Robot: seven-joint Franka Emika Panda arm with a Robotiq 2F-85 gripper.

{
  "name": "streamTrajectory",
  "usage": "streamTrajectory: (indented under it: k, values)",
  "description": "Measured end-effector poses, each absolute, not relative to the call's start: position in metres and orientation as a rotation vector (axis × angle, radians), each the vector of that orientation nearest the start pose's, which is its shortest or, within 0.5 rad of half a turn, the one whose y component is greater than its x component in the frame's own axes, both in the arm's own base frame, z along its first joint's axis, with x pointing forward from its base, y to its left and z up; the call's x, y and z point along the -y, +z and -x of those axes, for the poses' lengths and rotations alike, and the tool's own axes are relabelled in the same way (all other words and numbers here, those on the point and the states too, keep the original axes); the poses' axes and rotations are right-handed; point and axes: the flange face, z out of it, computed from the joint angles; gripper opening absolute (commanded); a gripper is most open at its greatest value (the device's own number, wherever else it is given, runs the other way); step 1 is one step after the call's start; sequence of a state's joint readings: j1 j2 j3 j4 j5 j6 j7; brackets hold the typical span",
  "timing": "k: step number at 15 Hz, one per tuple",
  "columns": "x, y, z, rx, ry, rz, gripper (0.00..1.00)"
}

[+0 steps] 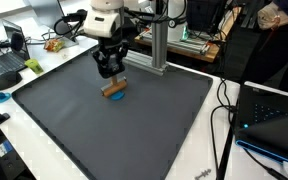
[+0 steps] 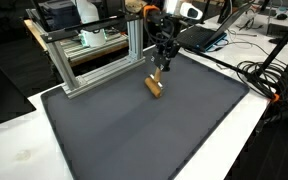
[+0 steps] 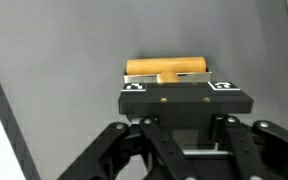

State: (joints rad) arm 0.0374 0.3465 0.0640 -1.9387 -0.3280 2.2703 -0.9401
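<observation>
End effector (image 1: 111, 74) is seen partly open. The top of a wood roller (image 1: 113, 89) is gripped between the jaws; this is shown closest in the wrist view, where the roller (image 3: 167, 68) lies crosswise right at the black jaw housing. The fingertips themselves are hidden there. The arm is pointed straight down.

The roller is held low over a dark mat (image 1: 134, 130). Whether it touches the mat cannot be told. A small blue thing (image 1: 119, 97) is seen just under the roller in an exterior view; it cannot be made out elsewhere.

The roller is placed over about the middle of the mat, apart from the tabletop edge where a metal frame (image 2: 94, 60) stands and from the other edges. The mat is spread over most of the tabletop.

Cables (image 2: 259, 75) are trailed past one mat corner. A laptop (image 1: 6, 60) is set off the mat at another side.
</observation>
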Motion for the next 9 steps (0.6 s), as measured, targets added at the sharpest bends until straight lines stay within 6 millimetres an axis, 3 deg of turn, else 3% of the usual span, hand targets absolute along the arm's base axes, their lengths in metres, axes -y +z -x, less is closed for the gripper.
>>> streamTrajectory:
  k: [9]
  values:
    - [-0.065,0.304,-0.6162,1.917,0.153,2.728,0.22]
